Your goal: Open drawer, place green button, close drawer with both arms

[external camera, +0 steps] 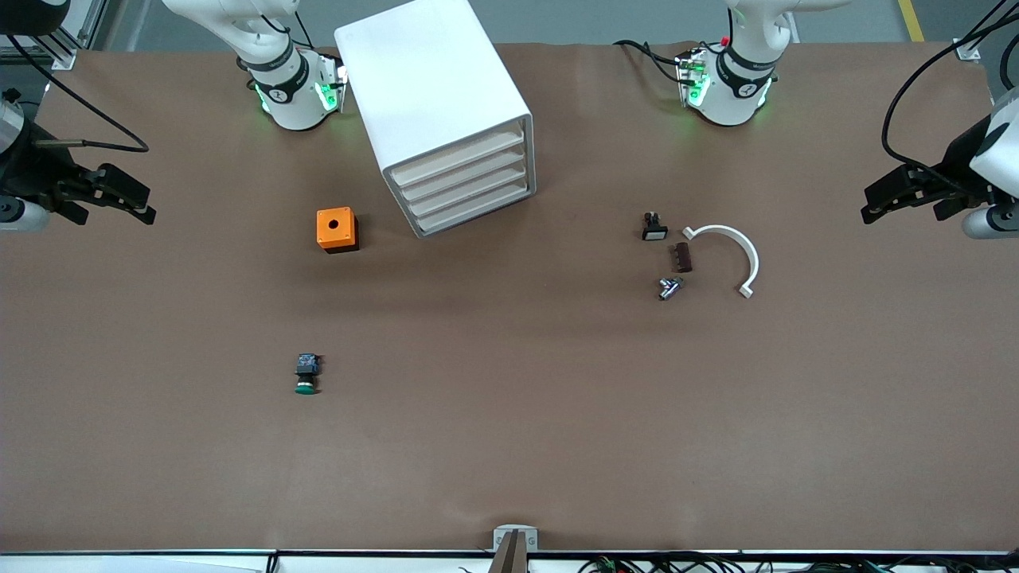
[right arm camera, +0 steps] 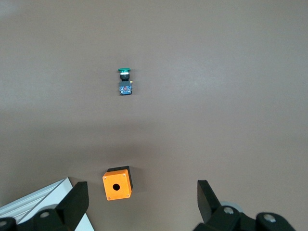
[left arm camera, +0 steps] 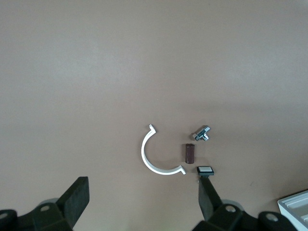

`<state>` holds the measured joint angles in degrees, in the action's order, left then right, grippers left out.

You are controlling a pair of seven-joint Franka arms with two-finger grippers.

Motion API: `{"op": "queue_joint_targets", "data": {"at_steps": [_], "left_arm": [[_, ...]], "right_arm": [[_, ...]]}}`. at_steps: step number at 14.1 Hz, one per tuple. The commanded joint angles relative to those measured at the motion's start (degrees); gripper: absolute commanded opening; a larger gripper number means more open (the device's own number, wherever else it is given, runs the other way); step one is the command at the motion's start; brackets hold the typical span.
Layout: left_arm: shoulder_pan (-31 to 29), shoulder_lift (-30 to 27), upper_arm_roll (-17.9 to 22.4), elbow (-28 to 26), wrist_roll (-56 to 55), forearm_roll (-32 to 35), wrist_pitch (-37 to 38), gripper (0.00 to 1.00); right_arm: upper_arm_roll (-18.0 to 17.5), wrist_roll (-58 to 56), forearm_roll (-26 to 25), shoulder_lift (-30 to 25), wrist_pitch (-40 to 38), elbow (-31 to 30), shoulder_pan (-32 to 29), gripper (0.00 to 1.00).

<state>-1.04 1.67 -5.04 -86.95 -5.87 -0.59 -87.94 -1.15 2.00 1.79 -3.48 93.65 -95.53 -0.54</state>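
Nearest the camera, the button (external camera: pixel 306 375) lies on its side on the bench (external camera: pixel 509 446), well apart from the cabinet (external camera: pixel 442 111), whose lowest drawer (external camera: pixel 476 212) is shut flush. Both arms wait, so nothing has begun: the right end effector (external camera: pixel 127 199) hangs released over its end of the bench, the left end effector (external camera: pixel 896 195) released over the opposite end.

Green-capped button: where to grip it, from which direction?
Judging by its pose, come straight down on the tiny green-capped push button. It lies on its side, cap toward the front camera. Pinch the flat sides of its black-and-blue body, not the round cap. The open right gripper seems better placed.
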Motion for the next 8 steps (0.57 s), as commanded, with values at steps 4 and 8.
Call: {"op": "queue_joint_targets", "data": {"at_steps": [4,8], "left_arm": [[-0.4,0.1,-0.3,0.6,1.0,1.3,0.7,1.00],[-0.5,0.1,-0.2,0.5,0.6,0.3,1.3,1.00]], "right_arm": [[-0.3,-0.6,0.8,-1.4,-0.1,-1.1,-0.3,1.00],[-0.2,-0.6,0.8,-1.3,-0.9,-1.1,-0.4,1.00]]}}
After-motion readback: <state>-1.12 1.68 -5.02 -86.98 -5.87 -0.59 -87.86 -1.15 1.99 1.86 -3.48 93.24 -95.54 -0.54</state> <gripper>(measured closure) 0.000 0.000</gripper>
